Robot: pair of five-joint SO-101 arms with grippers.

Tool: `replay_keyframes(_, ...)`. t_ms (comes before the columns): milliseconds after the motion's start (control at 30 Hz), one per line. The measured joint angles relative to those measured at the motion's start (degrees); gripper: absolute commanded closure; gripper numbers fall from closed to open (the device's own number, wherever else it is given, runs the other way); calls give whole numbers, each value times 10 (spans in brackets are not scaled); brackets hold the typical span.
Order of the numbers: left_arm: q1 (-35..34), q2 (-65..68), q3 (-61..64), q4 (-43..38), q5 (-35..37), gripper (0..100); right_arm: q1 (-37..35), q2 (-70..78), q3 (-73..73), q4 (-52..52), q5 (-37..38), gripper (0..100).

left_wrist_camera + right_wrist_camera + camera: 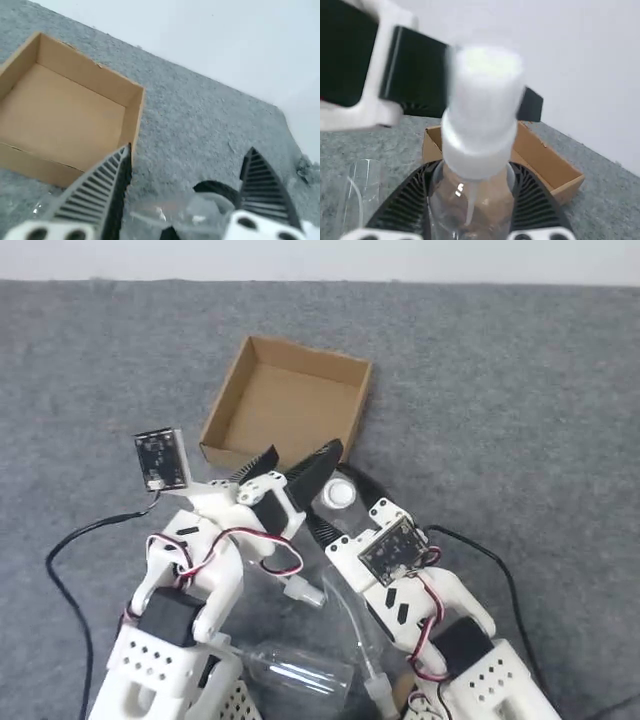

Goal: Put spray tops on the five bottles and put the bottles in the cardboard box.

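1. My right tool [470, 176] is closed on a clear bottle [470, 207]. One finger presses each side of the bottle, just below its neck.
2. That bottle stands upright in the grip and carries a white spray top [481, 107].
3. From above, the spray top [340, 493] sits just in front of the box's near corner. It is outside the box, and my right tool [345, 504] is wrapped around the bottle beneath it.
4. My left tool [190, 150] is wide open and holds nothing.
5. From its wrist, something clear and blurred lies low between its fingers, with a dark part of my right tool behind it. I cannot tell whether the fingers touch either one.
6. From above, my left tool [305, 452] sits just beside the held bottle, its tips over the box's near wall.
7. The cardboard box [285, 400] sits on the grey worktop [500, 390] beyond both tools, open side up, and holds no bottles.
8. A second clear bottle [300, 670] lies on its side between my two arm bases, well apart from the box.
9. A clear bottle fitted with a white top [305, 590] and a thin tube lies on the worktop near that bottle.
10. Another clear bottle [360, 195] shows beside the held one in my right wrist view. I cannot tell whether it stands or lies.
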Motion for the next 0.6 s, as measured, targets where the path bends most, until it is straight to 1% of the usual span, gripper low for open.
replay_keyframes(167, -5, 0, 0, 0, -9, 722, 36, 0, 0, 0, 0, 991)
replay_keyframes(600, -110, 0, 0, -29, -7, 721, 44, 0, 0, 0, 0, 991)
